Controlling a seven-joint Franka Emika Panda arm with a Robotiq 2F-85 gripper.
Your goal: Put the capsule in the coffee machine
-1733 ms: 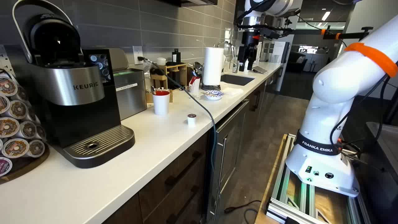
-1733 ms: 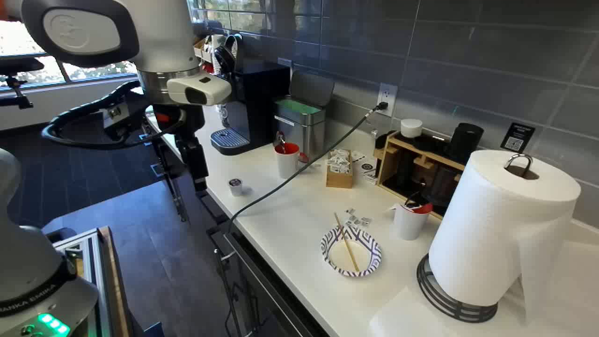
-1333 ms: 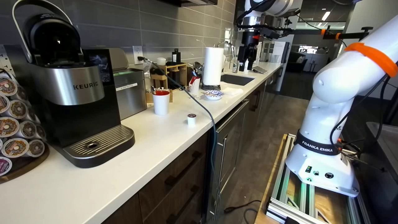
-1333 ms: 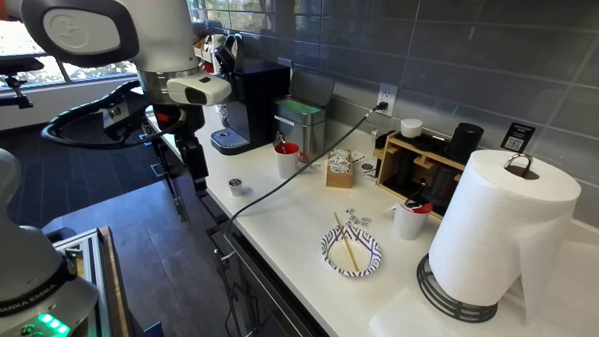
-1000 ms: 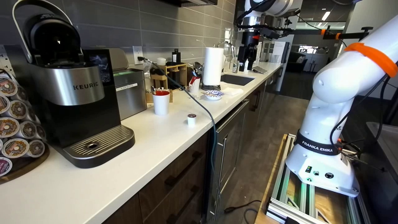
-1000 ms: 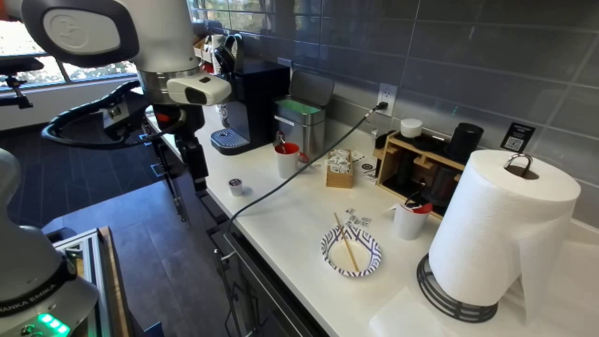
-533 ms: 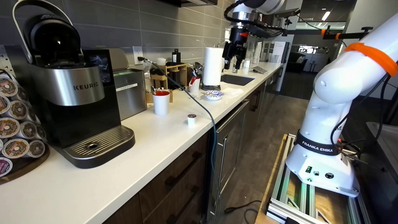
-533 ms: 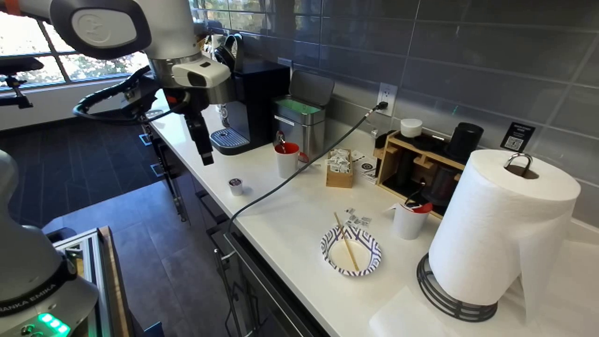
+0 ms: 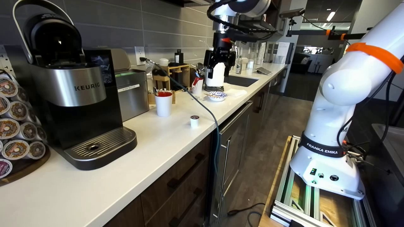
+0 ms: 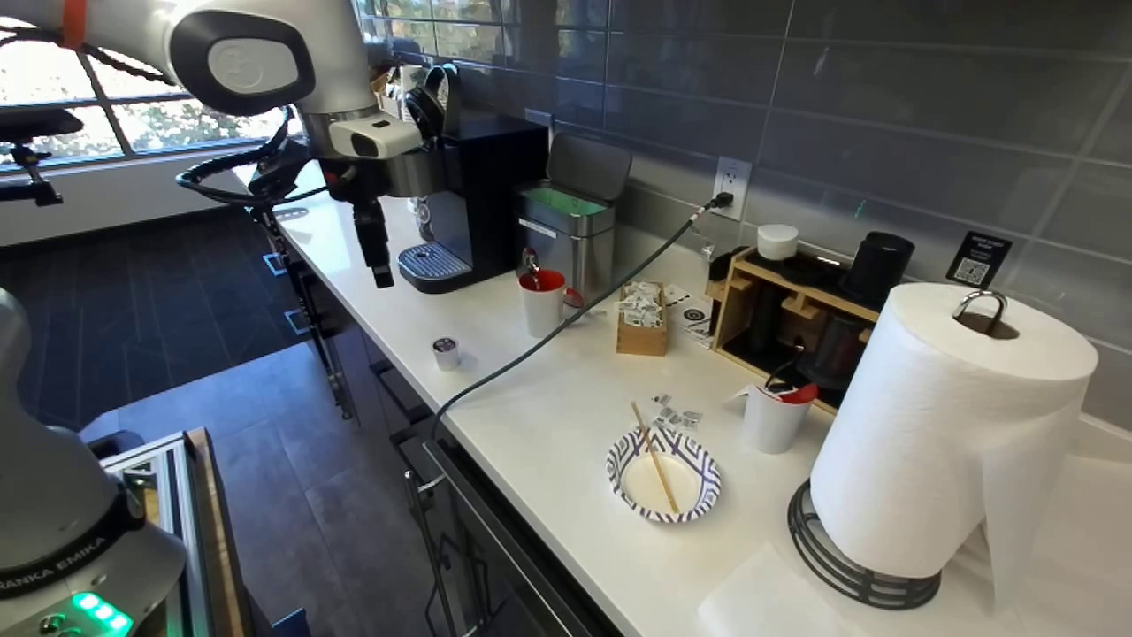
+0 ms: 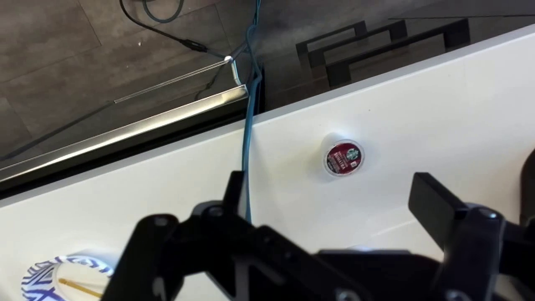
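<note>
The capsule is a small white cup with a dark red lid. It stands upright on the counter near its front edge, in both exterior views and in the wrist view. The coffee machine is black and silver, with its handle raised and top open; its side shows in an exterior view. My gripper is open and empty, pointing down in the air above the counter; it also shows in an exterior view. In the wrist view the capsule lies beyond and between the open fingertips.
A cable crosses the counter beside the capsule and hangs over the edge. A white and red cup, a metal bin, a patterned bowl and a paper towel roll stand on the counter. A capsule rack stands beside the machine.
After holding still, the arm has swung over the counter, toward the capsule and the machine. In an exterior view the gripper has moved left and its fingers show wider apart. The capsule has not moved.
</note>
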